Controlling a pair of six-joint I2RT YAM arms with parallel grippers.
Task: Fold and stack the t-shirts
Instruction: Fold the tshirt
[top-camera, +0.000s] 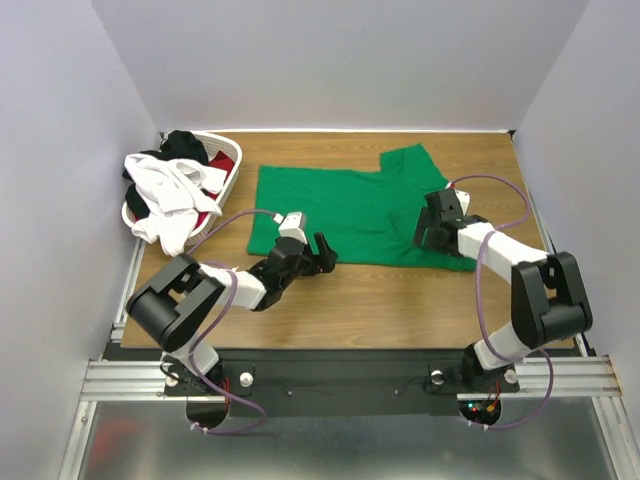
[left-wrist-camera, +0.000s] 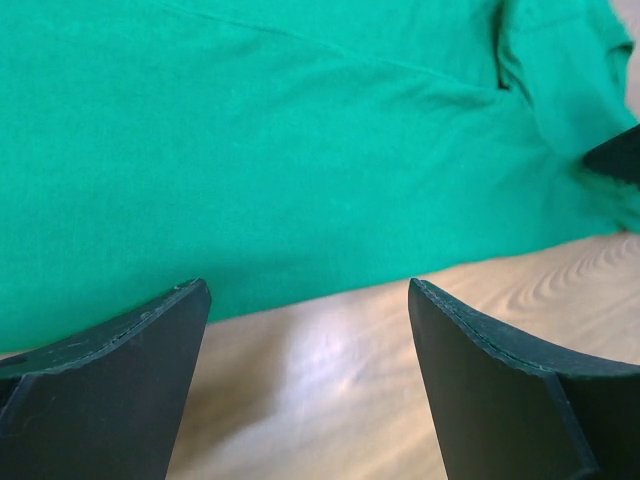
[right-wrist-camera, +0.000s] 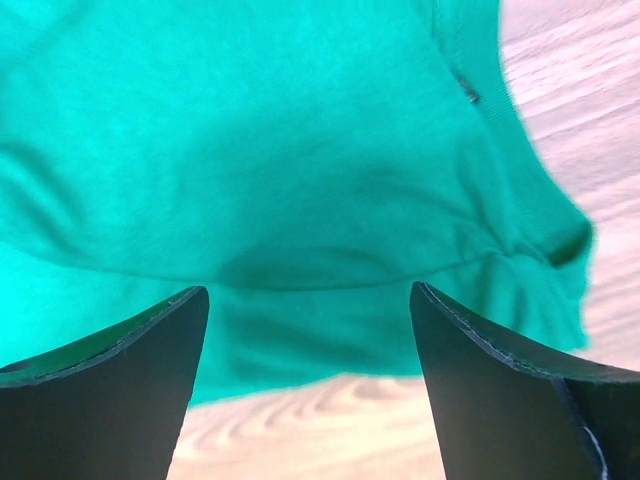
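Over at the far left corner, the white lattice laundry basket (top-camera: 234, 162) sits on the wooden table (top-camera: 400, 300), close against the left wall (top-camera: 55, 200). The table top shows a warm brown grain, glossy up close in both wrist views. Pale walls box it in: the back wall (top-camera: 340, 60) plain and bare, the right wall (top-camera: 595, 130) the same. At the near edge, silver aluminium rails (top-camera: 125, 378) run across, a black mounting plate (top-camera: 340, 378) between them, and a grey metal sheet (top-camera: 330, 450) below.
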